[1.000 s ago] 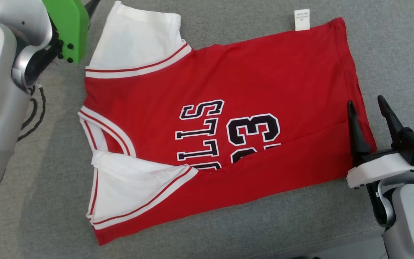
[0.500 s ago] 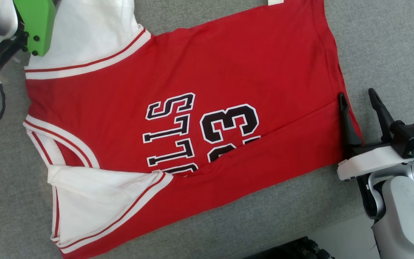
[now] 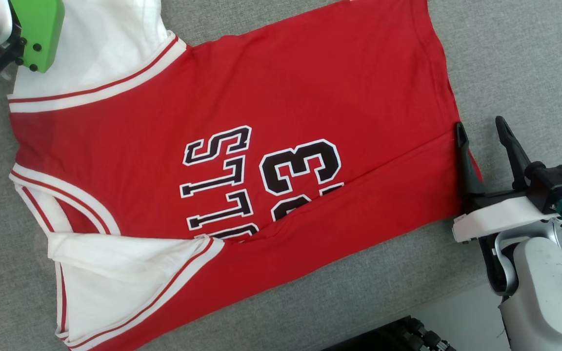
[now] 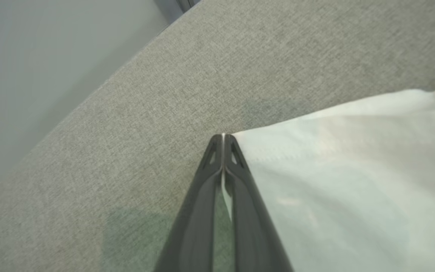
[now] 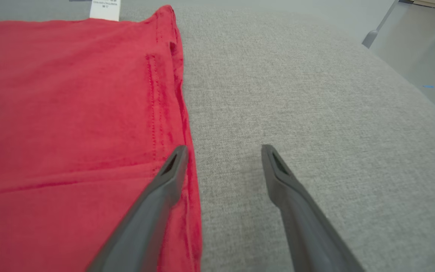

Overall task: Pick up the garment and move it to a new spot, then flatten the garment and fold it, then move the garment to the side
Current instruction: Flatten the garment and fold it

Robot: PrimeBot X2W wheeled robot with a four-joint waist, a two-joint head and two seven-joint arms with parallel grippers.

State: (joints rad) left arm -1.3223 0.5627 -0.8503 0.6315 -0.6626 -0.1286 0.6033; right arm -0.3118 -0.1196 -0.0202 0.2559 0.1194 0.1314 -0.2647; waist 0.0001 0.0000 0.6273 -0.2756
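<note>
- On the grey cushion (image 3: 505,58), the red jersey (image 3: 310,87) lies spread flat, its near long edge already folded over.
- My left gripper (image 4: 223,138) has just snapped closed on the corner of the far white sleeve (image 4: 334,158); a sliver of cloth shows between its fingers.
- My right gripper (image 3: 479,123) stays wide open at the hem (image 5: 187,124), holding nothing.
- I judge the next fold can't start until the right side pinches too.
</note>
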